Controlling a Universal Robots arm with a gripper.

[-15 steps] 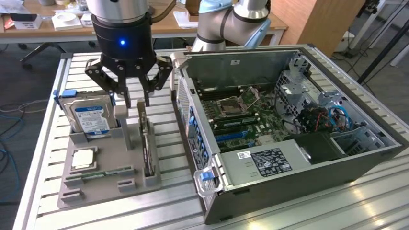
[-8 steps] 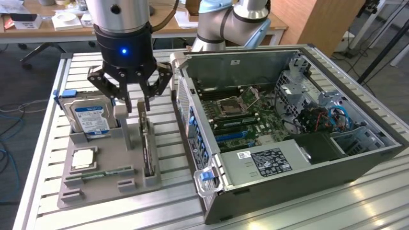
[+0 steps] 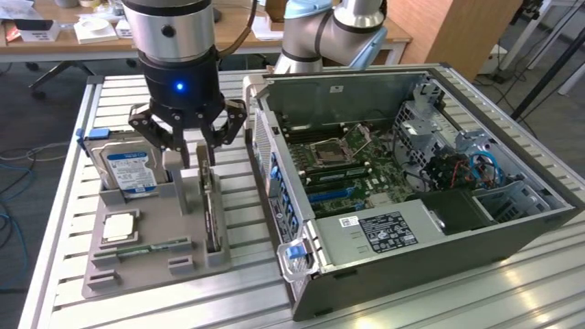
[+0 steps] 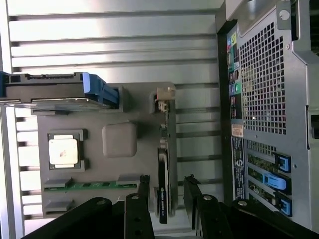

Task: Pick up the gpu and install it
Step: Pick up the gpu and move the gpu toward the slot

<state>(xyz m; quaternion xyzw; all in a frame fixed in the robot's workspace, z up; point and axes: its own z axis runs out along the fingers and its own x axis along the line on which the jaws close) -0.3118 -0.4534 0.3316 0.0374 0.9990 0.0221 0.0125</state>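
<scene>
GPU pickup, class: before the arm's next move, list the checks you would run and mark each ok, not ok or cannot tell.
1. The gripper is open: ok.
2. The gripper holds nothing: ok.
3. The gpu stands on edge in the grey holder: ok.
4. In the wrist view, the fingers sit either side of the gpu: ok.
5. The computer case is open, with the motherboard exposed: ok.
6. The fingers are low enough to grip the gpu: cannot tell.

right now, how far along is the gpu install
Nothing installed yet: the gpu stands on edge in the grey tray. The open gripper hangs over it, holding nothing. Lifting it and seating it in the open case remain.
</scene>
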